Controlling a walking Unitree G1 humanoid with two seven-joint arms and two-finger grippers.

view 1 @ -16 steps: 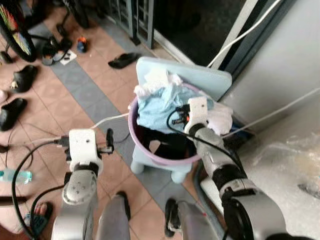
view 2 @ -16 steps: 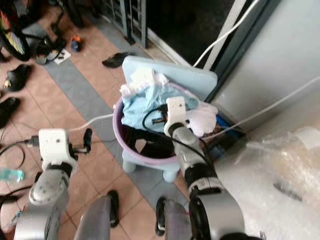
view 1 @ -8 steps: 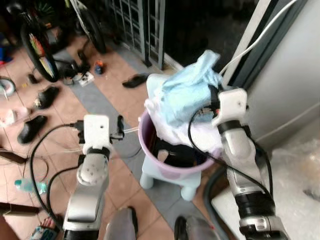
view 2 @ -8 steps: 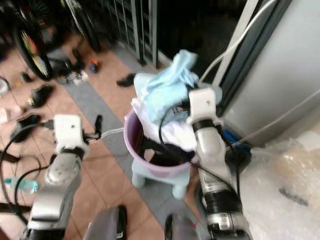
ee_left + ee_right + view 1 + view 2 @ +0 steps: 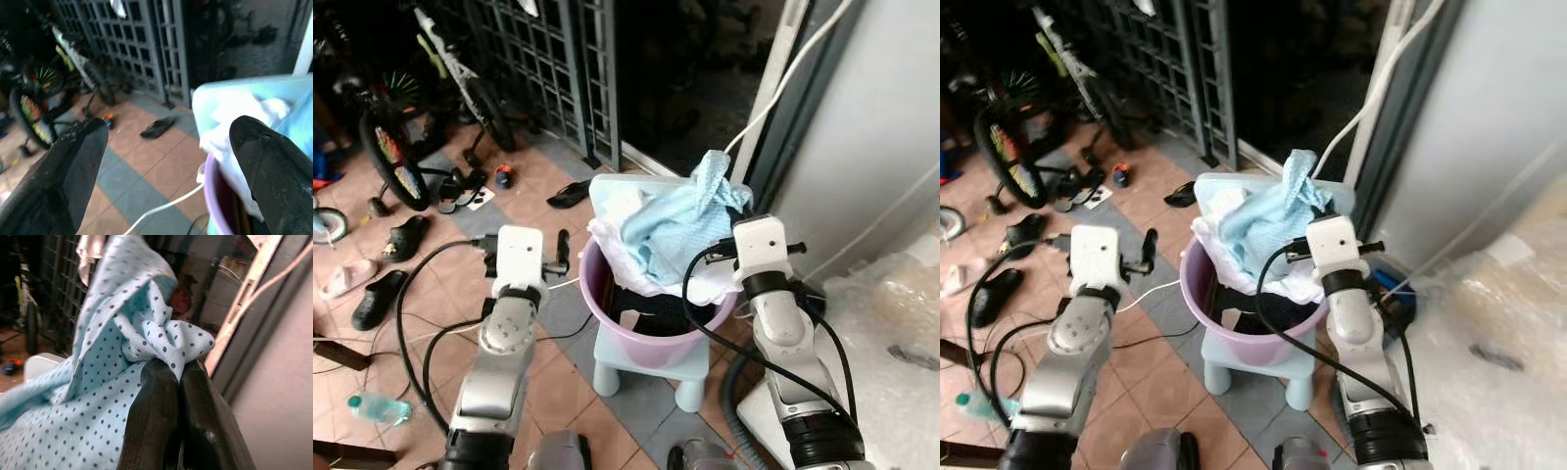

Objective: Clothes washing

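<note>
While black sandals (image 5: 380, 294) and a bicycle wheel (image 5: 393, 162) sit on the tiled floor (image 5: 431, 323) at nine and ten o'clock, the left hand (image 5: 166, 161) hovers just left of a round purple plastic laundry tub (image 5: 636, 338), its two black fingers spread wide apart and holding nothing. That tub stands on a pale blue plastic stool (image 5: 651, 367) at the centre, with dark clothes inside and white cloth draped over its rim. At one o'clock, the right hand (image 5: 171, 382) has its fingers pressed together, clamped on a light blue dotted cloth (image 5: 671, 230) raised above the tub. A grey wall (image 5: 871, 127) stands at two o'clock.
</note>
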